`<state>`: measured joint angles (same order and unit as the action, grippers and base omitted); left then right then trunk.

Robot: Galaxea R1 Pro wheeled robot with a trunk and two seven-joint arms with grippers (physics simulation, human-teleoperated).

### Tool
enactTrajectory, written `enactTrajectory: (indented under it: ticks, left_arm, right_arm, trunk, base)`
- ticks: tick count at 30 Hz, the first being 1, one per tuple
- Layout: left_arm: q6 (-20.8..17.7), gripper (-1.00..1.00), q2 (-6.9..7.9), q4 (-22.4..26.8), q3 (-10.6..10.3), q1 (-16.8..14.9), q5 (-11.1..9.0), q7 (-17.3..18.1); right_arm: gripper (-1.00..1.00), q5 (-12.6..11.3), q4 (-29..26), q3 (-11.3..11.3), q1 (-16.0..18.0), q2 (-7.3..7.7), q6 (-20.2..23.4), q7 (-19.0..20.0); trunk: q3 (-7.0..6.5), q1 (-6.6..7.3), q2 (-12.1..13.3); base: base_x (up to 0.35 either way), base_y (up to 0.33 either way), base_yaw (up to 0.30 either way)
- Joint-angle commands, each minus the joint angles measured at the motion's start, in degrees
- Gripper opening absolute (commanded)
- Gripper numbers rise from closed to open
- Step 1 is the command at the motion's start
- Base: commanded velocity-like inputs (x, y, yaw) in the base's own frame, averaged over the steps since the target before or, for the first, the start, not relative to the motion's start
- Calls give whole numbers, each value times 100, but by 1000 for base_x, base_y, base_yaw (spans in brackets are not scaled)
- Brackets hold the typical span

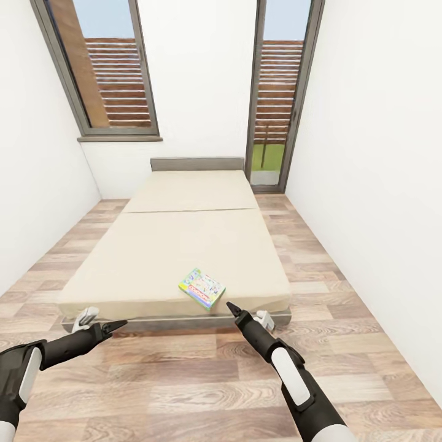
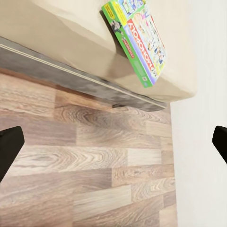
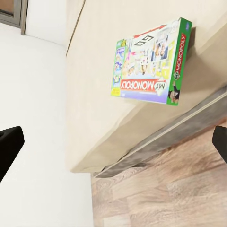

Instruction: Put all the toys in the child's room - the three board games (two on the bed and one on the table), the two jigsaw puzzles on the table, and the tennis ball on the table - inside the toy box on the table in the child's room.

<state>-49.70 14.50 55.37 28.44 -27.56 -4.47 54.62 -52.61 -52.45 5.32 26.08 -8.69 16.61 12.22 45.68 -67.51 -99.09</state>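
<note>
**Kid:** Game (image 1: pixel 202 288) first! Where is it?

**Pal:** It lies flat on the bed (image 1: pixel 166 252), close to the near edge, at about 12 o'clock from where the robot looks. It has a green rim and cartoon art.

**Kid:** I see one game on the bed.

**Pal:** Me too.

**Kid:** What are the claws doing?

**Pal:** The right claw (image 1: pixel 231 305) hangs just beside the game, over the bed's edge, at about 5 o'clock from it. In its own camera both tips (image 3: pixel 9 146) sit far apart, so it is spread wide and holds nothing. The left claw (image 1: pixel 120 323) is low at 8 o'clock from the game, well apart from it. Its tips (image 2: pixel 9 146) are spread wide too, and empty.

**Kid:** What could go wrong?

**Pal:** I think the game is thin and flat, so the tips may slip over it. A push could slide it off the bed onto the floor (image 1: pixel 184 380). The mattress looks soft, so pressing down may sink the game.

**Kid:** And the toy box?

**Pal:** I can't see a box or a table from here, so I can't say what is in it.
</note>
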Motion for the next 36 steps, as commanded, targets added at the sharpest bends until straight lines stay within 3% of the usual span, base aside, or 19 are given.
enactTrajectory:
  ticks: [1,17,36]
  left_arm:
    - [-43,100,0,0,4,-3,-29,5]
    - [-46,100,10,0,16,-3,-28,314]
    - [-63,100,38,0,52,-3,-33,516]
  right_arm:
    - [100,-39,0,-5,2,-4,26,2]
    - [100,-39,14,-13,3,-10,27,0]
    - [100,-45,248,-30,3,-18,26,1]
  trunk:
    - [5,0,-2]
    - [5,0,-2]
    - [346,-417,-764]
  base:
    - [29,1,0]
    - [6,0,0]
    - [0,0,0]
